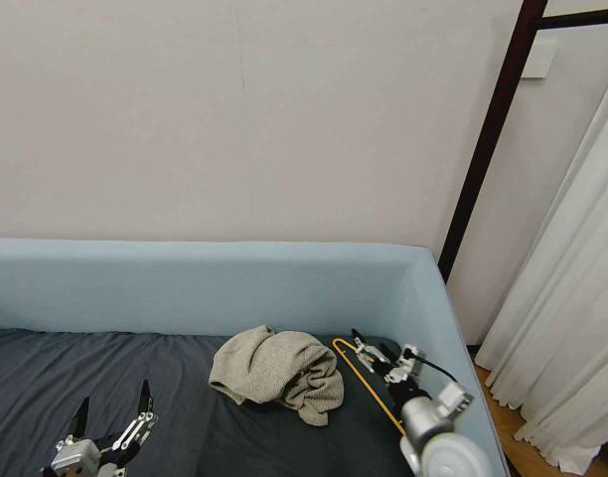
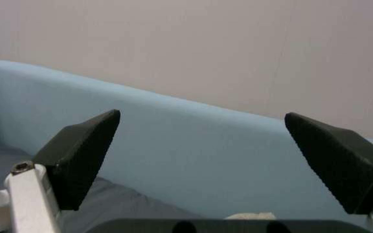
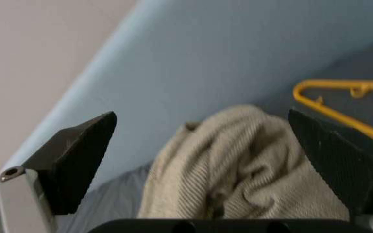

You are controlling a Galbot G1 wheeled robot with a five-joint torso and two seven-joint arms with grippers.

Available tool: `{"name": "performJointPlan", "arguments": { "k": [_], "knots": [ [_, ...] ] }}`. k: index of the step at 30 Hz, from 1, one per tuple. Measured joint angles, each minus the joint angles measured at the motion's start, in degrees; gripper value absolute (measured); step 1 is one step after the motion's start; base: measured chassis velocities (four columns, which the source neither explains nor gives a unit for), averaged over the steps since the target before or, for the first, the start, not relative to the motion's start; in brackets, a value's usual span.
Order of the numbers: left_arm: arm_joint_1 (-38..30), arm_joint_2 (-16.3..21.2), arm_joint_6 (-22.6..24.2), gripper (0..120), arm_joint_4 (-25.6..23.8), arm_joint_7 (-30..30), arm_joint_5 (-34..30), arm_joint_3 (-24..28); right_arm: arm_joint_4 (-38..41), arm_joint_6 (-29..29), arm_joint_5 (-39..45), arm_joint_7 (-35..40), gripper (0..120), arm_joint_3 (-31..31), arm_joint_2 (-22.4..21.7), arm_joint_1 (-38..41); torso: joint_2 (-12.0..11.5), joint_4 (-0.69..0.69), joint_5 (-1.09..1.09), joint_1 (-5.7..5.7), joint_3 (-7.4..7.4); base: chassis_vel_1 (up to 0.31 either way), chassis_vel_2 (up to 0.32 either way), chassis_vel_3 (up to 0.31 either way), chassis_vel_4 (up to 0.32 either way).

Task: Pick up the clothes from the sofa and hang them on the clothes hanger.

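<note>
Ribbed knit clothes [image 1: 277, 373] (soft, matt), smooth yellow hanger [image 3: 342, 118], matt cloth sofa [image 1: 185, 288]

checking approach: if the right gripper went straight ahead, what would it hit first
Likely the beige garment, framed by the open right gripper; the yellow hanger sits aside.
</note>
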Motion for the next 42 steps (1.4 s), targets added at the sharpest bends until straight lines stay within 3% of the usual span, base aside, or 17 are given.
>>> {"name": "performJointPlan", "arguments": {
  "k": [8, 11, 17, 25, 37, 42],
  "knots": [
    [0.2, -1.7, -0.7, 100, -0.2, 1.0, 1.9, -0.9, -10.5, -4.7, 7.7, 4.8, 100, -2.8, 5.0, 7.6, 0.0, -0.01, 0.00, 0.00, 0.00, 0.000, 0.000, 0.000, 0.000],
    [0.2, -2.6, -1.1, 100, 0.2, 1.0, 2.6, -0.9, -14.9, -5.9, 9.1, 5.3, 100, -2.5, 8.9, 10.2, 0.0, -0.01, 0.00, 0.00, -0.01, 0.000, 0.000, 0.000, 0.000],
    [1.1, -3.5, -1.3, 100, -0.4, 1.1, 3.4, -1.6, -22.1, -6.0, 6.6, 1.9, 100, -2.3, 15.3, 12.5, 0.0, 0.00, 0.00, 0.00, -0.01, 0.000, 0.000, 0.000, 0.000],
    [2.7, -4.0, -1.7, 100, -1.5, 1.1, 3.6, -3.0, -28.7, -6.1, -0.7, -2.4, 100, -1.9, 20.5, 13.4, 0.0, 0.00, 0.00, 0.00, -0.01, 0.000, 0.000, 0.000, 0.000],
    [3.5, -4.6, -2.0, 100, -2.2, 1.0, 4.1, -3.0, -32.5, -5.9, -6.0, -3.4, 100, -1.3, 21.7, 12.9, 0.0, -0.01, 0.00, 0.00, -0.01, 0.000, 0.000, 0.000, 0.000],
    [3.3, -4.6, -2.0, 100, -2.4, 1.0, 4.3, -3.0, -33.5, -5.9, -6.2, -3.9, 87, -1.1, 22.4, 13.3, 0.0, 0.00, 0.01, 0.00, -0.01, 0.000, 0.000, 0.000, 0.000]
  ]
}}
